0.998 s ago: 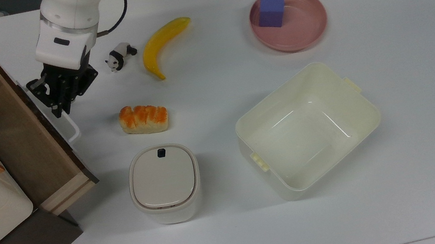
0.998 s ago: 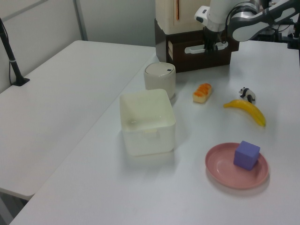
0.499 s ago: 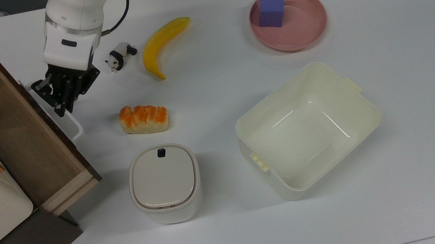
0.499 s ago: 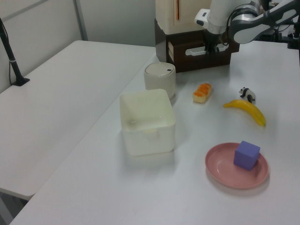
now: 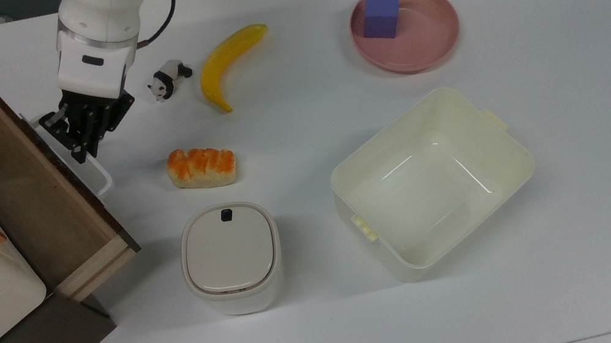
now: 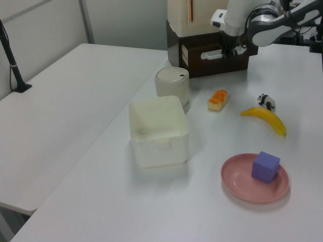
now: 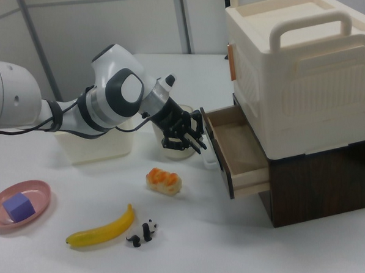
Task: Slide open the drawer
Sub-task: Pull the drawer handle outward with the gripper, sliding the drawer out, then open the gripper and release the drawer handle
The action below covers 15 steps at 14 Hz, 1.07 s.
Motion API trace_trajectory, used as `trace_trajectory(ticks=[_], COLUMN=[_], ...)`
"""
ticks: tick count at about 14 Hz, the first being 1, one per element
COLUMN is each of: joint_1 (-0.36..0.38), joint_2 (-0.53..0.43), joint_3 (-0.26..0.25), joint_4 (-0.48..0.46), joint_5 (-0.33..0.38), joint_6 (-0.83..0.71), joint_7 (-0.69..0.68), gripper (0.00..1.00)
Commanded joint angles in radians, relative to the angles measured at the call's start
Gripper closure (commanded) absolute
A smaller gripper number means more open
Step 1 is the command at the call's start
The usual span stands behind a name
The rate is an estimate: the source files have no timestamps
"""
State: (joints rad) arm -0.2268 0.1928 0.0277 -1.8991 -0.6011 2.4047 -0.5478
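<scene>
Looks rigid and fairly light, this wooden drawer [image 5: 30,193], pulled well out of the dark cabinet at the top view's left, gliding straight if drawn squarely by the white loop handle [image 5: 95,175] on its dark front; the fingers [image 5: 81,148], right at that handle, are clamped on it. Beyond, smooth white bench [image 5: 567,214] with bread [image 5: 201,166], lidded container [image 5: 231,257], cream bin [image 5: 432,181], then panda [image 5: 169,77], banana [image 5: 230,63] and farther pink plate [image 5: 427,45] with a blue cube [image 5: 381,13].

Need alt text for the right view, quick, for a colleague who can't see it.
The robot's hand is at the front of the pulled-out wooden drawer, under a cream appliance. A bread roll, banana and toy panda lie on the white table.
</scene>
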Motion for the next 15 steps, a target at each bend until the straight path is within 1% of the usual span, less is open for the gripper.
trace_trajectory(ticks=[1, 3, 12, 15], joint_1=[-0.035, -0.052, -0.083, -0.074], joint_2=[-0.044, -0.044, -0.046, -0.045], joint_3=[-0.003, -0.003, -0.002, 0.0], joint_4=[-0.043, -0.046, -0.048, -0.044], joint_5=[-0.051, -0.058, -0.057, -0.046], joint_6=[0.014, 0.016, 0.016, 0.013], joint_7=[-0.093, -0.121, -0.202, -0.132], gripper=[1.0, 1.0, 1.0, 0.99])
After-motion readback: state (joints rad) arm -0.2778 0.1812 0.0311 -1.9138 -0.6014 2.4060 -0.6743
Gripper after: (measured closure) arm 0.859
